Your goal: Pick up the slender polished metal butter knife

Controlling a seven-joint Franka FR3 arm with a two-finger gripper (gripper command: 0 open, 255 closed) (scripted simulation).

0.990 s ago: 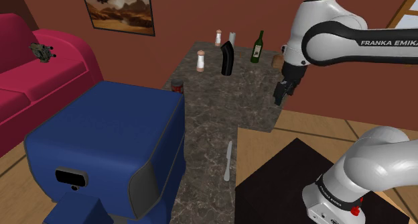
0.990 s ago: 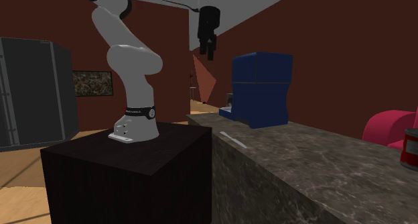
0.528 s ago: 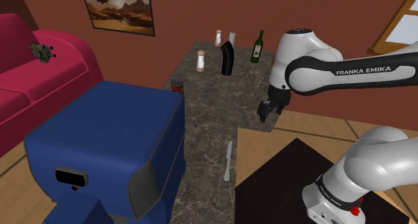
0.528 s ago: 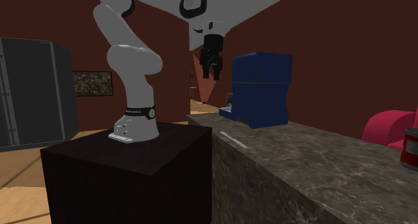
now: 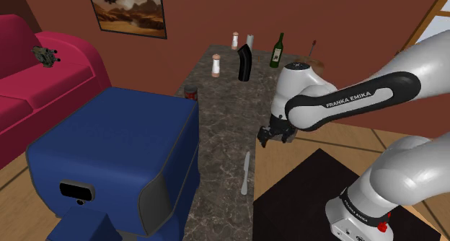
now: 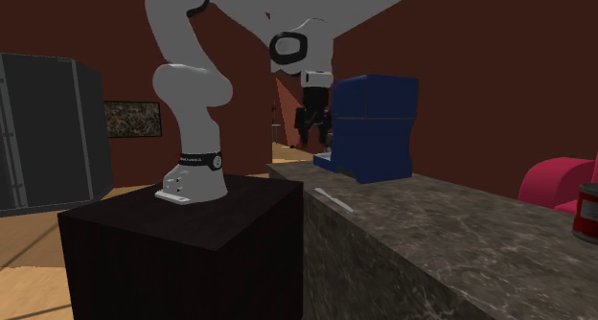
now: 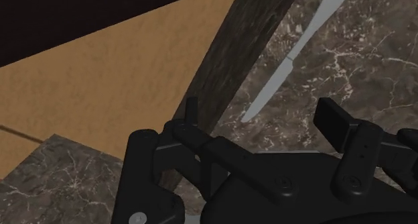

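The butter knife (image 5: 246,173) is a slim pale-grey blade lying flat on the dark marble counter (image 5: 223,124), close to the counter's edge beside the black stand (image 5: 303,196). In the second exterior view the knife (image 6: 334,199) lies just past the stand's corner. My gripper (image 5: 265,138) hangs above the counter, a short way beyond the knife and apart from it. Seen from the wrist, the knife (image 7: 295,51) lies ahead of the gripper (image 7: 261,115), whose two fingers stand apart with nothing between them. The gripper (image 6: 311,136) hovers in front of the blue machine.
A big blue machine (image 5: 115,160) takes up the counter on the shoulder view's left. A red can (image 5: 190,92), a black bottle (image 5: 244,63), a green bottle (image 5: 276,52) and shakers (image 5: 215,66) stand farther back. A red sofa (image 5: 36,81) lies beyond.
The arm has swung down and toward the shoulder view's lower left, bringing the gripper from high above the counter's far side to well above the counter near the knife. The knife has not moved.
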